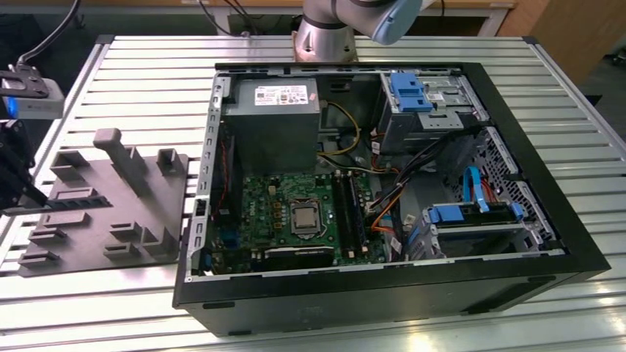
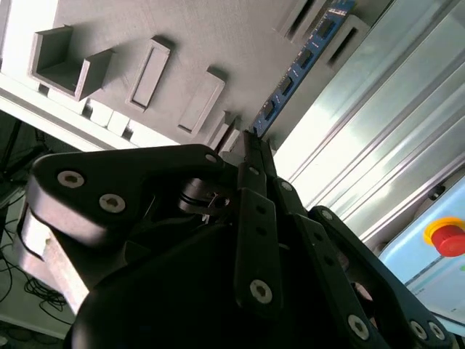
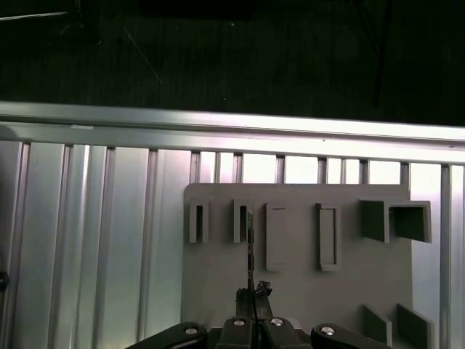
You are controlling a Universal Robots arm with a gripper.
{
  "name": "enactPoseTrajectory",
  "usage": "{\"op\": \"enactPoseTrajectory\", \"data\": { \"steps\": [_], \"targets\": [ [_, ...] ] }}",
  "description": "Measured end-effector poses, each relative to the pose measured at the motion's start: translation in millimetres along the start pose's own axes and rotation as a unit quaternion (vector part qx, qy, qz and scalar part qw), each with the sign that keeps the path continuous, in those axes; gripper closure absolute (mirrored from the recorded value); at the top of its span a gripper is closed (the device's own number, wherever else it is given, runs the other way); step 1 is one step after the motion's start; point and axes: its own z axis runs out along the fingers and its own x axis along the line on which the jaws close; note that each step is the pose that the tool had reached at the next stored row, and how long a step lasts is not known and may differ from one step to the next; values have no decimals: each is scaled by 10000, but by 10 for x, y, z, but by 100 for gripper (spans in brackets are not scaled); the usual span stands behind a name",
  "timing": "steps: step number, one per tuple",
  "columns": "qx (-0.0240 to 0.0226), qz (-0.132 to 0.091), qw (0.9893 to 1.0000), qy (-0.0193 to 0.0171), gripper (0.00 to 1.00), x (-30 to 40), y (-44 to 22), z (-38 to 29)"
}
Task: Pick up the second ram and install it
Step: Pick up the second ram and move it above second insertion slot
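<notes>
– Grey holder block (image 2: 218, 43), entry one: what is above it?

– One item: the second ram (image 2: 300, 69), a blue-green board with small dark chips. It is upright, long edge down, held in the gripper above the block, with its far end free. In the first wrist view the second ram (image 3: 249, 247) is seen edge-on, a thin dark strip.

– Position against the gripper (image 2: 251, 142)?

– Black linkage, directly in line with the stick. In both wrist views its tip sits at the near end of the board. State of the jaws: clamped on the board.

– Surface?

– Counter (image 1: 391, 55) of ribbed aluminium slats. The block lies at the exterior view's left. Just beside it, toward the exterior view's right, an open black computer case (image 1: 577, 264) lies on its side. Contents: grey power-supply box (image 1: 274, 121), green motherboard (image 1: 278, 202), blue drive brackets (image 1: 409, 92).

– Room?

– Arm base (image 1: 328, 33) on the counter behind the case. Dark floor (image 3: 218, 51) beyond the counter's rail. One red button (image 2: 447, 236) on a pale blue box (image 2: 414, 262) past the slats.
</notes>
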Motion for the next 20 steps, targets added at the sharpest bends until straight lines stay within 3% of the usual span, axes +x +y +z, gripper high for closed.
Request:
{"op": "enactPoseTrajectory", "data": {
  "steps": [20],
  "targets": [
    [4,0,10000,-1,89,-5,11,-206]
  ]
}}
